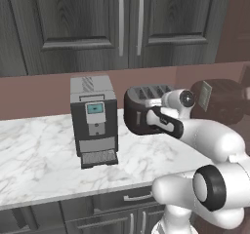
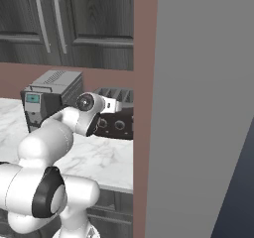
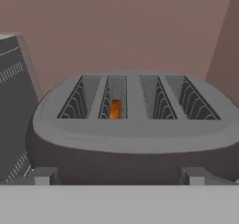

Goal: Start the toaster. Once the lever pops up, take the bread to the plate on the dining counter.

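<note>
Presently the gripper [image 3: 119, 176] is hovering with its jaws spread wide and empty, just before the toaster [image 1: 146, 108], which is sitting on the marble worktop [image 1: 39, 155] beside the coffee machine [image 1: 93, 118]. The bread [image 3: 115, 109] is resting deep in the second slot from the left (only an orange-brown sliver is showing). Risk noted: the lever is not visible, so a blind push is likely missing it or shoving the toaster backwards.
</note>
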